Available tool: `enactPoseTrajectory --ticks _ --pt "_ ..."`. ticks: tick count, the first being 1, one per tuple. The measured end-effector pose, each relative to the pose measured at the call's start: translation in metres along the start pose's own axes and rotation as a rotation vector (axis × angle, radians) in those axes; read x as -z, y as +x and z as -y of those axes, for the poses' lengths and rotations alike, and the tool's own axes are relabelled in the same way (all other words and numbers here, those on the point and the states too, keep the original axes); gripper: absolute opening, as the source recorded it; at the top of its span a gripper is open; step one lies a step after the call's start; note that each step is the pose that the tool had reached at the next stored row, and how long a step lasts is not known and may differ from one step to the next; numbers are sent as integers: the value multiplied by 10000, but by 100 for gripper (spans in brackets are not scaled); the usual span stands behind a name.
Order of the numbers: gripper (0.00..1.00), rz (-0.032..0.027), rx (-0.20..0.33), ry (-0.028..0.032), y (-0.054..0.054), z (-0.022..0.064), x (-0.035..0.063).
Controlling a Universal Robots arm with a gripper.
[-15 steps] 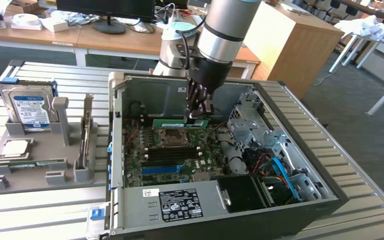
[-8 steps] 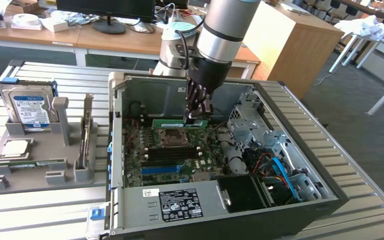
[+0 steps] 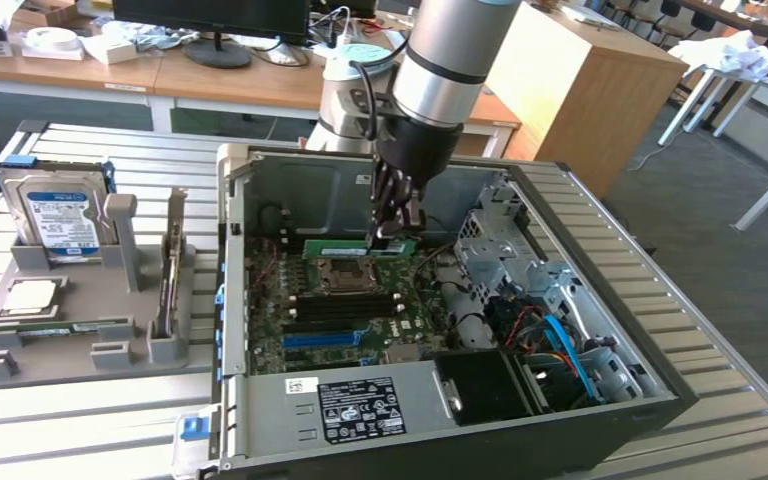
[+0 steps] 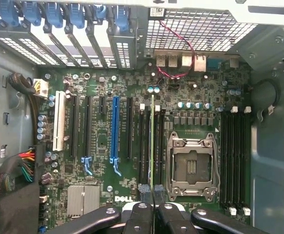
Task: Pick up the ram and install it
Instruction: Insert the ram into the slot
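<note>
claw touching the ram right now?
Touching. Wrist view: the claw pinches the edge-on ram from both sides with no gap showing.

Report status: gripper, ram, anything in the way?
Gripper shut on the ram. Ram edge-on over the memory slots beside the processor socket; not seated. Nothing seen lying across those slots.

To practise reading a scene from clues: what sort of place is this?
Probably a robotics lab or workshop: a robot arm reaches into an open computer case on a slatted metal table, with desks and a monitor behind.
</note>
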State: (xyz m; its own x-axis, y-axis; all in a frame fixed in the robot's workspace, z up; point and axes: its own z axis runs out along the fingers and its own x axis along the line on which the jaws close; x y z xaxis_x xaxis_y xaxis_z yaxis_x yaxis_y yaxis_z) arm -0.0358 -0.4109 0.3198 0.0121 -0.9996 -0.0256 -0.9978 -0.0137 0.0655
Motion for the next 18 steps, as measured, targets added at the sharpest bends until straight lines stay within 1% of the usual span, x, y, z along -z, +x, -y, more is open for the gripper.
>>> enactPoseTrajectory --ticks 12,18 --pt "12 0 2 0 49 0 1" --pt "12 -1 2 -1 51 0 -1"
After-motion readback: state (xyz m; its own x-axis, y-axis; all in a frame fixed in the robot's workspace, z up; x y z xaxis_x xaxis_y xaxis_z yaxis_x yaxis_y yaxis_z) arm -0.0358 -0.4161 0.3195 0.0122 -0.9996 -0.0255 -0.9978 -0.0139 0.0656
